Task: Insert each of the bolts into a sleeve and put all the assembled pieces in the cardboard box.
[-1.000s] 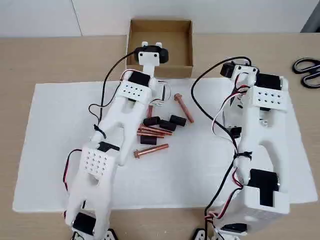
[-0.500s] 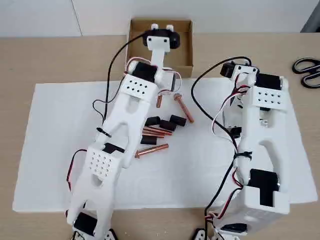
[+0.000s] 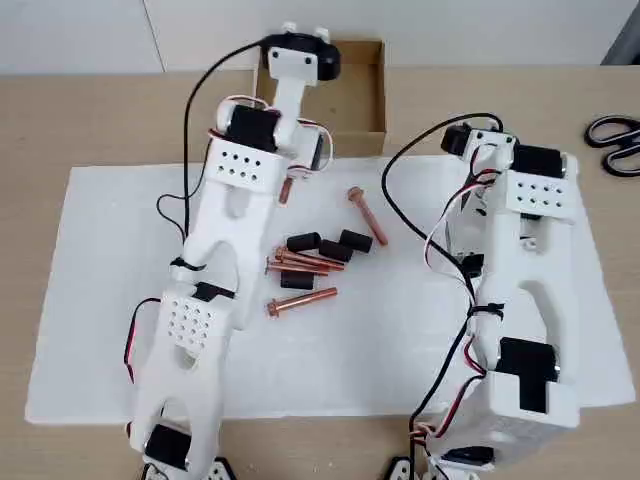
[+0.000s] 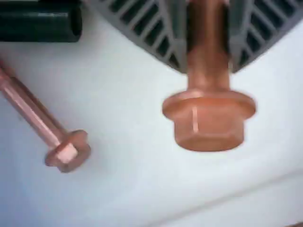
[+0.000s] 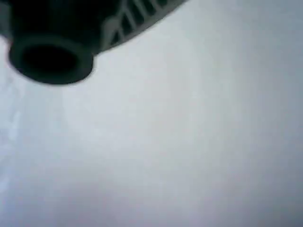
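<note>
My left gripper (image 4: 208,52) is shut on a copper bolt (image 4: 208,118), whose hexagonal head hangs below the grey ribbed jaws. In the high view that bolt (image 3: 286,188) hangs over the white sheet, just short of the cardboard box (image 3: 365,95). My right gripper (image 5: 71,23) is shut on a black sleeve (image 5: 49,59) with its open end showing, above bare sheet. A loose bolt (image 3: 367,215) lies near the box. Several more bolts (image 3: 300,263) and several black sleeves (image 3: 335,249) lie mid-sheet.
The white foam sheet (image 3: 120,260) covers most of the wooden table. Scissors (image 3: 615,140) lie at the far right. The right arm (image 3: 525,260) stretches along the sheet's right side. Another bolt (image 4: 42,123) and a sleeve (image 4: 40,21) lie below the left gripper.
The left arm has lifted a bolt off the pile and carried it toward the box, then swung to the left. The right arm has not moved.
</note>
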Available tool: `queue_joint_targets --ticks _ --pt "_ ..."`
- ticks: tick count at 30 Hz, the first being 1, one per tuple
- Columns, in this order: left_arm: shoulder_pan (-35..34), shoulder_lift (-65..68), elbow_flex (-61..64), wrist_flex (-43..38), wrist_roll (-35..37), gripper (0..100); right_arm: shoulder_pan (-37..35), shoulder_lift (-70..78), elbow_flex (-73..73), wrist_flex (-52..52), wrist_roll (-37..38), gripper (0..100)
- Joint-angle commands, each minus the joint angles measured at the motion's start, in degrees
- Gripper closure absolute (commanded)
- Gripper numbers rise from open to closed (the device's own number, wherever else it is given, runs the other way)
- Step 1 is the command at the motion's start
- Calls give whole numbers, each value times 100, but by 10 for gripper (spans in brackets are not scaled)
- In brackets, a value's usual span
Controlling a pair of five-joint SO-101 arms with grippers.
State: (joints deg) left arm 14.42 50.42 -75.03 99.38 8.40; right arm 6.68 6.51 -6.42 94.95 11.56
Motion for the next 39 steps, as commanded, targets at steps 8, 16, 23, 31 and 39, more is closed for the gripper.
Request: queue_joint_targets --ticks 8,16,23,31,39 --pt "-62 -747 -796 114 -44 994 -119 -2448 -949 382 53 995" --pt "-26 -2251 840 114 -35 994 -919 -4215 105 374 62 995" --pt "-26 -4009 2870 105 -35 994 -1297 -5631 1240 286 26 995" --pt "-53 -5503 4505 97 -35 994 -1305 -7222 2655 -119 62 995" --pt "-26 -6716 5719 97 -35 994 -1288 -8927 3903 -664 -343 995"
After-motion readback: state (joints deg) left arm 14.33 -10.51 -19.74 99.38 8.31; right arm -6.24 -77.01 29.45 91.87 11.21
